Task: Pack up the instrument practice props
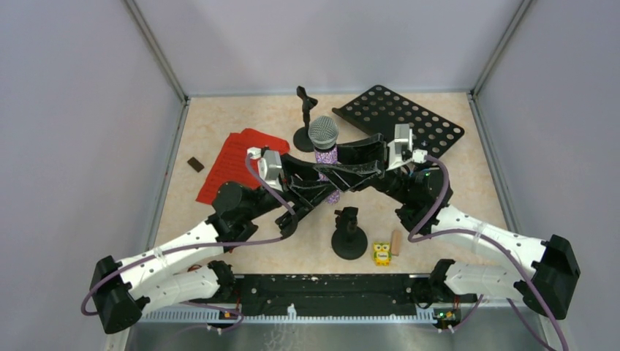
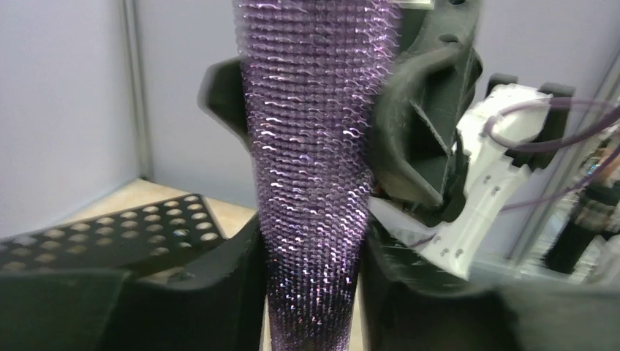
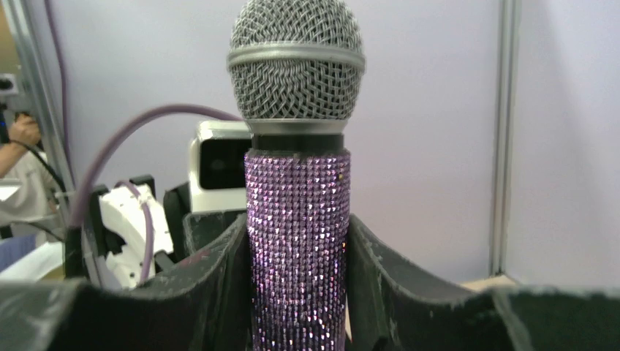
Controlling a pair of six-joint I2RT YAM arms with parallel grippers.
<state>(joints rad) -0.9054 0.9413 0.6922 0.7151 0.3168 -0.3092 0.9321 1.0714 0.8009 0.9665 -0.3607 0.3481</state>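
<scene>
The glittery purple microphone (image 1: 326, 155) stands upright above the table's middle, its grey mesh head on top, held from both sides. My right gripper (image 1: 333, 155) is shut on its upper body (image 3: 296, 219), a finger pressed against each side. My left gripper (image 1: 330, 184) grips lower down, and its fingers (image 2: 227, 292) press the tapering purple handle (image 2: 311, 183). The black perforated music rack (image 1: 402, 117) lies flat at the back right. Red sheet-music pages (image 1: 237, 164) lie at the left. One black mic holder (image 1: 305, 135) stands behind the microphone, another (image 1: 349, 234) in front.
A small yellow owl toy (image 1: 381, 253) and a wooden block (image 1: 395, 241) lie near the front, right of the near holder. A small dark block (image 1: 195, 164) sits by the left wall. Grey walls enclose the table on three sides.
</scene>
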